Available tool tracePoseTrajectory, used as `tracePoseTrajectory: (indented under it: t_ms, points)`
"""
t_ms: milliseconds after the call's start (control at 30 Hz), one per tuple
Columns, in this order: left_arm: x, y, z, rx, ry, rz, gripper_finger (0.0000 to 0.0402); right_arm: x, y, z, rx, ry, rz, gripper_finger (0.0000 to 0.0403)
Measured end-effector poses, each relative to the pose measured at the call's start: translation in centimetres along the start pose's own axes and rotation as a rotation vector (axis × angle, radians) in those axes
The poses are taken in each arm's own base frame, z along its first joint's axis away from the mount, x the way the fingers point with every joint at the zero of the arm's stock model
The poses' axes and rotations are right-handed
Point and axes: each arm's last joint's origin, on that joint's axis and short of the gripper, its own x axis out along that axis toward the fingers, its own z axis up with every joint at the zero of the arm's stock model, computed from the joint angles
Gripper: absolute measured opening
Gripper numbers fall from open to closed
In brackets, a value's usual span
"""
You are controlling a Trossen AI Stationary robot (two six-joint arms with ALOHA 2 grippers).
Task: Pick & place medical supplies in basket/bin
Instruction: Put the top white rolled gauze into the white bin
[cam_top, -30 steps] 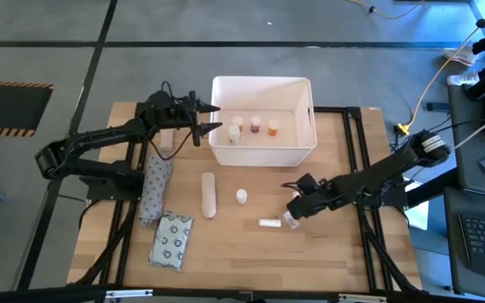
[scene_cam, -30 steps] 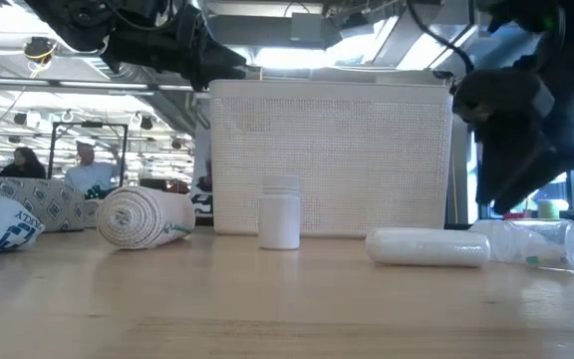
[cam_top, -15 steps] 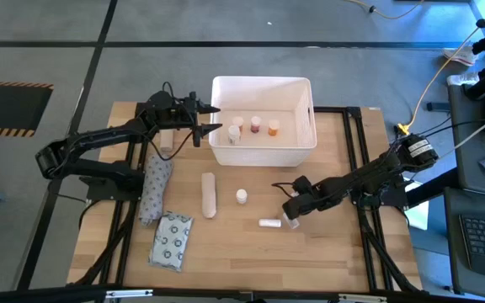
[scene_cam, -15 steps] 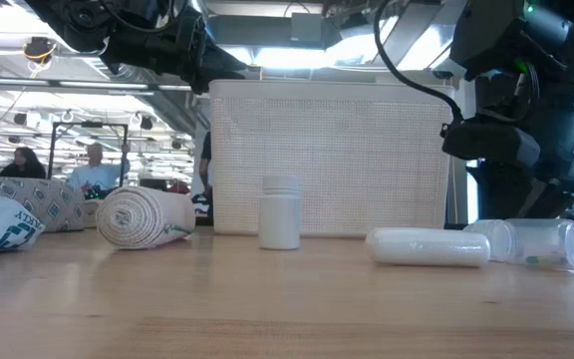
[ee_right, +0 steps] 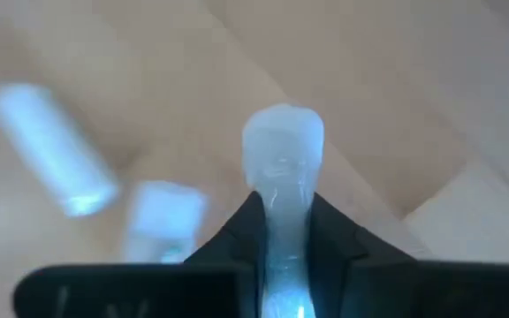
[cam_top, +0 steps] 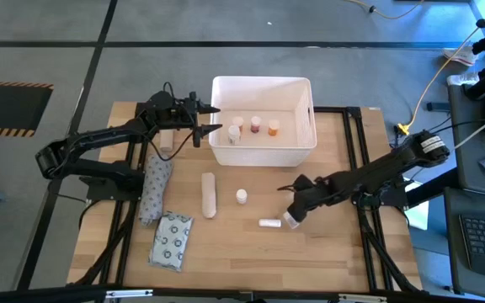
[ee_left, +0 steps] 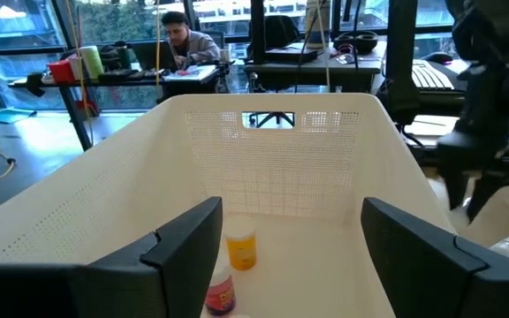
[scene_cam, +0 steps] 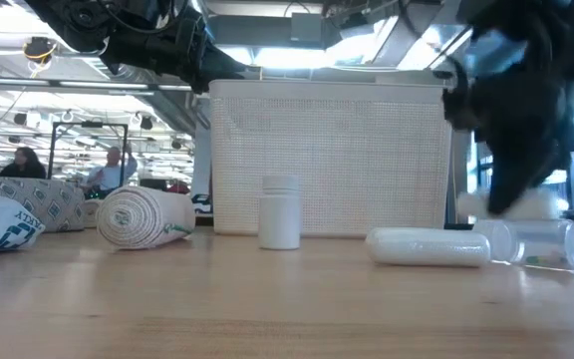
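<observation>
Right pincer [cam_top: 291, 218] had just snapped together on the clear tube [ee_right: 280, 168], where a second before its fingers stood apart above it. From the wrist camera I saw the tube squeezed between the two dark fingers and sticking out past their tips. In the low view the arm was a dark smear over the tube [scene_cam: 526, 239], so I judged the grip fresh and the lift already under way. That meant the next job was a carry to the tub [cam_top: 263, 120], which lay well beyond the pincer, across the surface [cam_top: 327, 252].

Just beside the pincer lay a small white tube [cam_top: 269, 223]; I thought it could be knocked as the arm rose. Farther out on that same side stood a white bottle [cam_top: 241, 196], then a white roll [cam_top: 209, 194] lying flat. Well beyond those were a wrapped bundle [cam_top: 155, 190] and a ring-patterned packet [cam_top: 172, 241]. None of them sat between the pincer and the tub.

Left pincer [cam_top: 210, 118] hung at the tub's near wall, fingers [ee_left: 184, 243] apart and holding nothing. It had not moved. Inside the tub I counted an orange bottle [cam_top: 274, 128], a pink-red one [cam_top: 255, 124], and more white ones [cam_top: 235, 129]. A person sat in the room behind.
</observation>
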Motion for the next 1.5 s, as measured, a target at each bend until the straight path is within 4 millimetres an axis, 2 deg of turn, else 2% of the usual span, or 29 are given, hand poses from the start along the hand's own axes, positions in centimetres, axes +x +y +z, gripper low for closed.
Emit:
tracePoseTrajectory:
  t_ms: [133, 267, 500, 600, 667, 733, 833, 933, 1100, 1267, 1367, 1500]
  points:
    - [0.0, 0.0, 0.0, -0.005, -0.002, 0.000, 0.0262, -3.5, 1.1, 1.6, -0.083, -0.100, 0.126, 0.0058]
    - [0.0, 0.0, 0.0, -0.006, -0.005, 0.000, 0.0263, -8.3, 2.4, 3.9, -0.233, -0.317, 0.197, 0.0063]
    - [0.0, 0.0, 0.0, -0.006, -0.004, 0.000, 0.0262, -17.1, 3.0, 9.7, -0.434, -0.791, -0.013, 0.0056]
    - [0.0, 0.0, 0.0, -0.006, -0.004, 0.000, 0.0262, -19.6, 2.6, 12.2, -0.485, -0.882, -0.062, 0.0055]
    - [0.0, 0.0, 0.0, -0.006, -0.004, 0.000, 0.0262, -20.2, 2.1, 13.7, -0.485, -0.904, -0.106, 0.0055]
    - [0.0, 0.0, 0.0, -0.006, -0.004, 0.000, 0.0262, -20.0, 1.3, 15.0, -0.479, -0.898, -0.149, 0.0055]
    - [0.0, 0.0, 0.0, -0.006, -0.003, 0.000, 0.0262, -18.5, 0.2, 16.9, -0.498, -0.826, -0.123, 0.0054]
    - [0.0, 0.0, 0.0, -0.006, -0.003, 0.000, 0.0262, -16.0, -0.8, 18.6, -0.498, -0.709, -0.057, 0.0054]
    - [0.0, 0.0, 0.0, -0.006, -0.003, 0.000, 0.0262, -11.4, -2.5, 21.0, -0.438, -0.552, -0.123, 0.0054]
    - [0.0, 0.0, 0.0, -0.007, -0.002, 0.000, 0.0262, -8.7, -3.8, 22.4, -0.415, -0.423, 0.012, 0.0055]
    - [0.0, 0.0, 0.0, -0.007, -0.001, 0.000, 0.0262, -8.1, -4.4, 22.7, -0.378, -0.372, 0.063, 0.0059]
    - [0.0, 0.0, 0.0, -0.009, 0.004, 0.000, 0.0262, -7.5, -5.4, 22.7, -0.349, -0.298, 0.048, 0.0063]
